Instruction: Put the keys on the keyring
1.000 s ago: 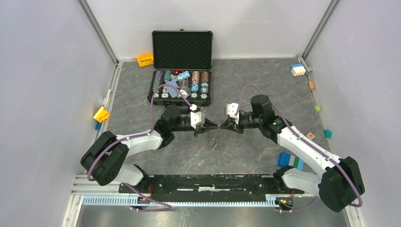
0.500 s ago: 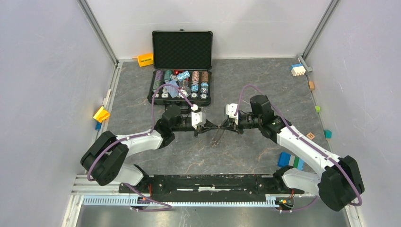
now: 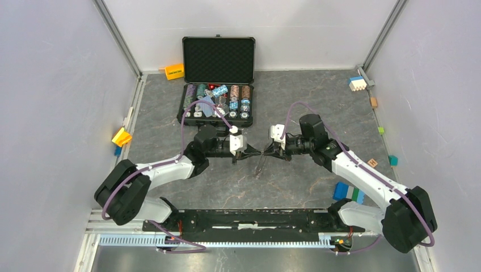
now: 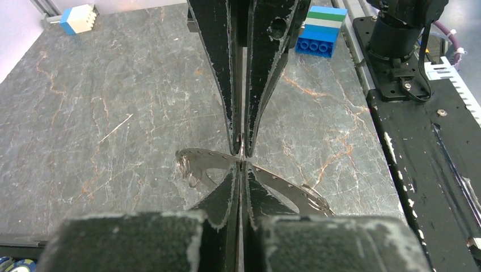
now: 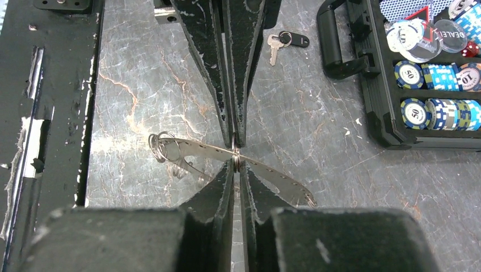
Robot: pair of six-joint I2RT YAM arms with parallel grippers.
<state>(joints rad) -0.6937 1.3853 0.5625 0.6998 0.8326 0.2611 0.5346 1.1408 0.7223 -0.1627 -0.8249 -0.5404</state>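
The keyring, a flat grey metal ring with a toothed, holed edge, hangs above the table between my two grippers. My left gripper is shut on its rim; in the left wrist view the keyring spreads to both sides of the tips. My right gripper is just starting to open on the same rim from the opposite side, at a small split ring on the keyring. The two grippers stand tip to tip. One key, silver with a dark head, lies on the table near the case handle.
An open black case of poker chips stands at the back; its handle is near the key. A blue-green brick lies at the right, near the black base rail. Small blocks lie along the walls.
Both grippers have stayed almost still, and the hanging keyring has swung a little. The left gripper has closed fully, and the right has just begun to open.
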